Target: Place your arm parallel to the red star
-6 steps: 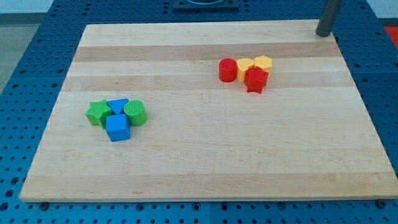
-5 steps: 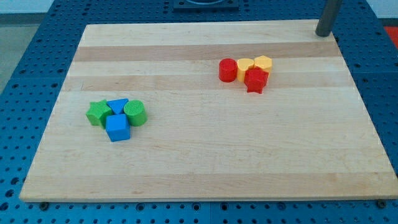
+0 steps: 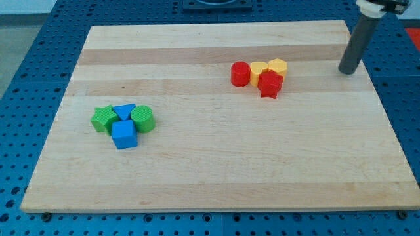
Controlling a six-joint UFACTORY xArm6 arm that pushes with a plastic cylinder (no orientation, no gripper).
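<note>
The red star [image 3: 270,84] lies right of the board's middle, toward the view's top. It has a red cylinder [image 3: 240,73] on its left and two yellow blocks [image 3: 259,69] [image 3: 278,66] just above it. My tip [image 3: 347,71] rests on the board near its right edge, well to the right of the red star and slightly higher in the view. The dark rod rises from it toward the view's top right.
A second cluster sits at the board's left: a green star [image 3: 103,119], a blue triangle [image 3: 124,111], a green cylinder [image 3: 143,118] and a blue cube [image 3: 123,134]. The wooden board [image 3: 216,164] lies on a blue pegboard table.
My tip has moved down the view from the board's top right corner to a spot level with the red and yellow cluster. No block has moved.
</note>
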